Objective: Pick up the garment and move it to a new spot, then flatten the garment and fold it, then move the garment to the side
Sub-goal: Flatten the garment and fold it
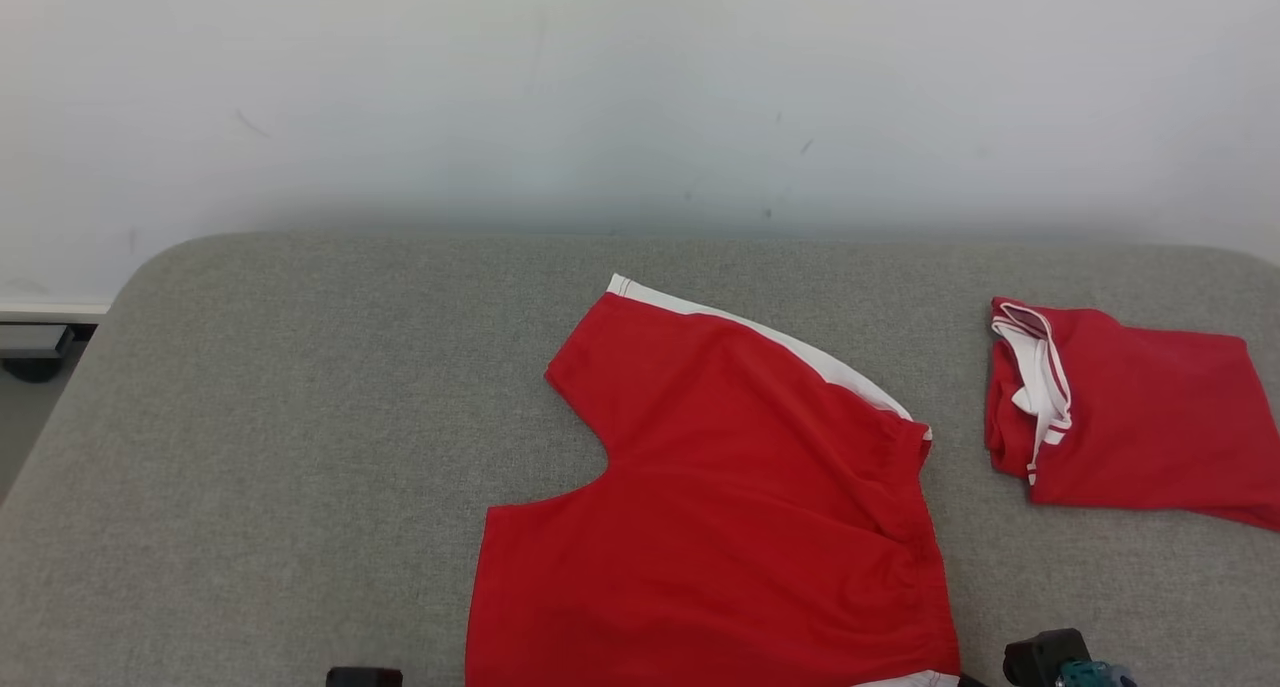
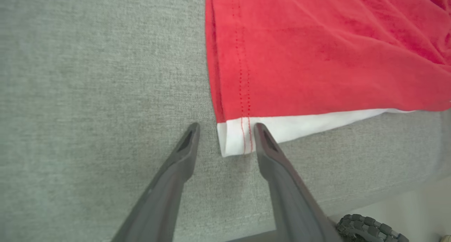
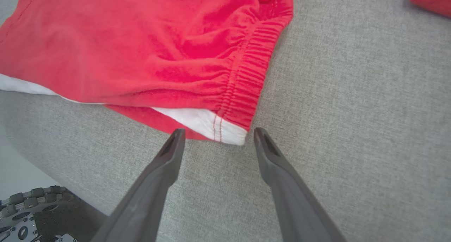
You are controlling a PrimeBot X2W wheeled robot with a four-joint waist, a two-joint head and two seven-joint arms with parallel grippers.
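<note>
Shorts [image 1: 720, 487], red with white trim, lie on grey surface [image 1: 300, 417].

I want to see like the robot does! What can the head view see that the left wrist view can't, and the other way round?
Head view, not left wrist view: the white wall, a folded red cloth at the right, and the notch between the legs of the shorts.
Left wrist view, not head view: the shorts' white corner inside the open left claw, and red stitches close up.
Both: the red shorts lying on the grey pad.
</note>
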